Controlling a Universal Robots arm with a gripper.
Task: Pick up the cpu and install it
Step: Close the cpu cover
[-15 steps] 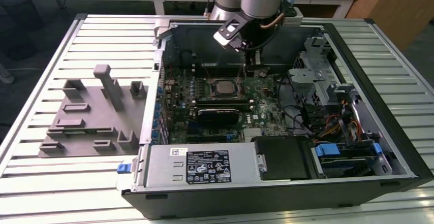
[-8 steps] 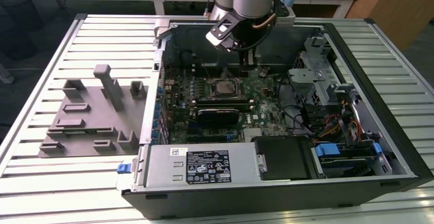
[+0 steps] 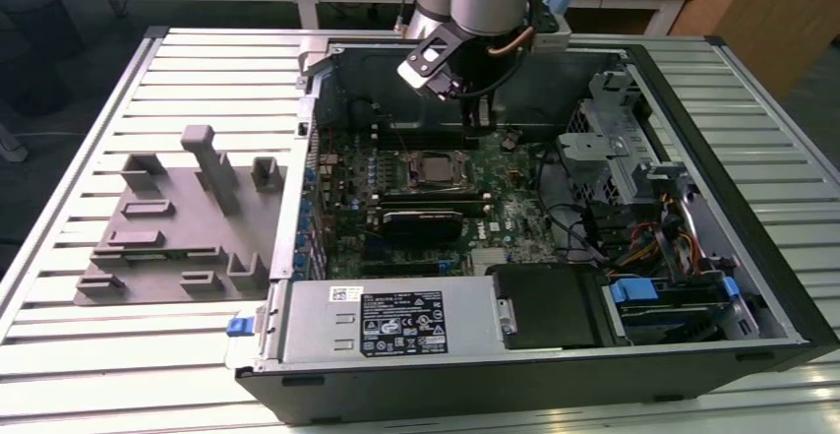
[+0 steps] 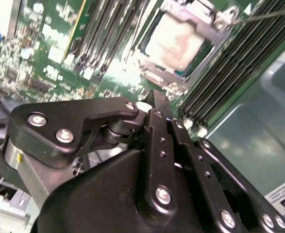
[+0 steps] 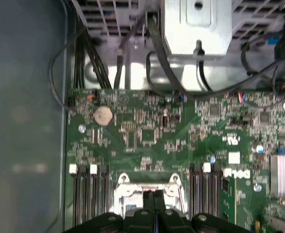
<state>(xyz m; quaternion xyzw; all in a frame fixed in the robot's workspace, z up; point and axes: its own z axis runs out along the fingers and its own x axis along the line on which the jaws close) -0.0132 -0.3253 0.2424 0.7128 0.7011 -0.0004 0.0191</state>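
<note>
While the jaws are pressed together with nothing between them, they hang over the motherboard (image 5: 147, 136) with their tips near the socket and apart from it. Just beyond the tips in the second wrist view lies the cpu (image 4: 176, 41). Its pale top shows inside the metal socket frame (image 4: 219, 18), and it looks seated flat in the socket, not waiting to be picked. Banks of memory slots (image 4: 108, 34) run along either side of the socket, close to the tips, and a thin lever (image 4: 268, 14) crosses past the frame's far corner. Farther out stand the walls of the computer case (image 3: 525, 385), and well away on the table (image 3: 79, 355) lies the grey fixture plate (image 3: 171, 217).

By my reading, the pick and the placing are done and the work is at the closing end of the install. I cannot tell whether the frame is latched. Any further move here calls for a straight, gentle path that keeps the tips off the lever and the slots and puts no sideways push on the chip.
</note>
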